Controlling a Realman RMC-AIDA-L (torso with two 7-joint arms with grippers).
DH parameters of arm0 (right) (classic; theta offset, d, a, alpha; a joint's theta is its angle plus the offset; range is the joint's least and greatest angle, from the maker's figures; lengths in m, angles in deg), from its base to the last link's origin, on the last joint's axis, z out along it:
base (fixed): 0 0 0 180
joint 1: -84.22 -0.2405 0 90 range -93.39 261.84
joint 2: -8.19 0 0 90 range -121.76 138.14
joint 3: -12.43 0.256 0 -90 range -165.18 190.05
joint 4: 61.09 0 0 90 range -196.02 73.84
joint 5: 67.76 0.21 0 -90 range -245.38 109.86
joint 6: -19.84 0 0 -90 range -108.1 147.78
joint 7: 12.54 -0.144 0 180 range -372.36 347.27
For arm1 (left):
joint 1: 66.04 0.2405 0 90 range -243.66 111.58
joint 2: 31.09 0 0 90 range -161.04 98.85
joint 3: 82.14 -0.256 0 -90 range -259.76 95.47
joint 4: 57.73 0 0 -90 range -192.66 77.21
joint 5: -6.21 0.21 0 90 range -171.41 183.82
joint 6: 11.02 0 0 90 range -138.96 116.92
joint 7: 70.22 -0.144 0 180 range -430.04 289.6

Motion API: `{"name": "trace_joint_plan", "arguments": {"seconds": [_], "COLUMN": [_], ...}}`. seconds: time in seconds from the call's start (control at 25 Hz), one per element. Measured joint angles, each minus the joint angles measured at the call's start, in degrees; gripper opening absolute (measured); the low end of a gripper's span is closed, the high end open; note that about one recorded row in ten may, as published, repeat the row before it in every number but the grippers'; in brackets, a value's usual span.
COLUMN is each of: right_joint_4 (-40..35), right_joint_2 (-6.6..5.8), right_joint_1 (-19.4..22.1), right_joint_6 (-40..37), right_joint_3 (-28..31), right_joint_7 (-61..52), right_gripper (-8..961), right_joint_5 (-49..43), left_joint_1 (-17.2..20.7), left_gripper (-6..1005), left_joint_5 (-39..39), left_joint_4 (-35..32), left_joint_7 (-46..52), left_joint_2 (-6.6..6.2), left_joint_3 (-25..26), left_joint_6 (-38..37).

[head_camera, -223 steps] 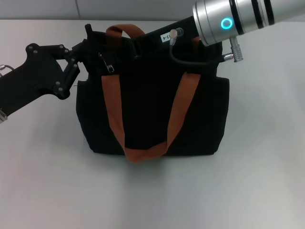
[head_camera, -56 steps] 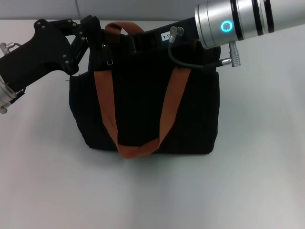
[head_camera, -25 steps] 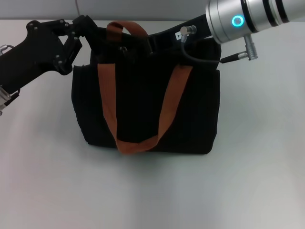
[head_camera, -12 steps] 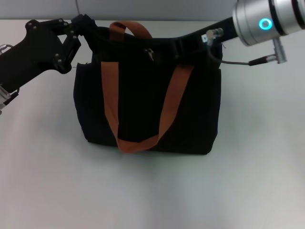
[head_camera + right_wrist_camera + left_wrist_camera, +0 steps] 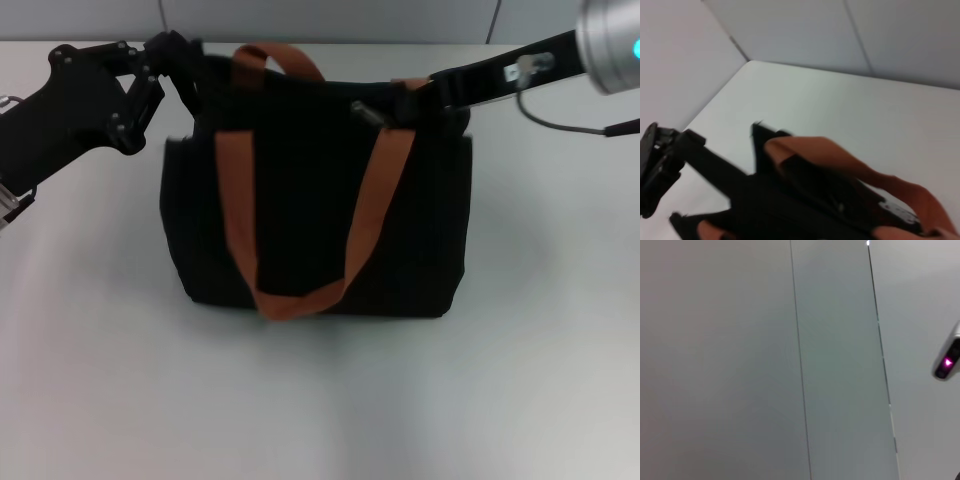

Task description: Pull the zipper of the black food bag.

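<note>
The black food bag (image 5: pixel 310 220) stands upright on the white table, with its orange-brown strap handles (image 5: pixel 235 200) hanging down its front. My left gripper (image 5: pixel 188 62) is shut on the bag's upper left corner. My right gripper (image 5: pixel 405 100) reaches in from the right along the bag's top edge, shut at the zip line. The silver zipper pull (image 5: pixel 364 113) sticks out just left of its tip, right of the top edge's middle. The right wrist view shows the bag's top (image 5: pixel 790 200) and an orange handle (image 5: pixel 830 152).
The white table (image 5: pixel 300 400) stretches in front of and beside the bag. A grey panelled wall (image 5: pixel 900 35) runs behind the table. The left arm's black linkage (image 5: pixel 660 160) shows beyond the bag in the right wrist view. The left wrist view shows wall panels (image 5: pixel 740 360) and a silver device with a magenta light.
My right gripper has drawn back to the right along the bag's top. The zipper pull has gone with it from near the left handle to right of the middle. My left gripper has risen a little.
</note>
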Motion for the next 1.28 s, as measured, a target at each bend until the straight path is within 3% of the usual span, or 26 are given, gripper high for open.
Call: {"name": "trace_joint_plan", "arguments": {"seconds": [0.36,0.64,0.76,0.96,1.0,1.08,1.28], "right_joint_4": [-2.7,-0.5,7.3,18.5,24.6,27.9,41.2], "right_joint_2": [0.1,0.04,-0.33,-0.52,-1.01,-1.34,-3.88], "right_joint_1": [2.5,7.2,10.1,11.5,11.6,11.6,12.8], "right_joint_6": [-1.6,-1.4,-3.3,-10.5,-16.1,-19.1,-28.7], "right_joint_3": [2.2,7.5,12.2,17.7,20.3,21.4,23.0], "right_joint_7": [0.5,13.2,26.9,42.9,51.4,56.0,75.5], "right_gripper": [97,122,133,305,339,409,571], "right_joint_5": [1.7,17.5,30.5,39.4,40.7,40.9,39.9], "left_joint_1": [0.1,0.1,0.1,0.3,0.3,0.4,0.8], "left_gripper": [153,155,157,159,159,160,162], "left_joint_5": [-0.1,-0.1,-0.1,-0.1,-0.1,-0.1,0.1], "left_joint_4": [0.0,0.1,0.1,0.1,0.1,0.2,0.6], "left_joint_7": [0.0,0.0,0.4,0.5,0.5,0.6,0.6], "left_joint_2": [0.0,0.09,0.09,0.1,0.1,0.09,0.07], "left_joint_3": [0.3,0.3,0.3,0.3,0.3,0.3,0.1], "left_joint_6": [0.2,0.2,0.3,0.3,0.3,0.3,0.6]}}
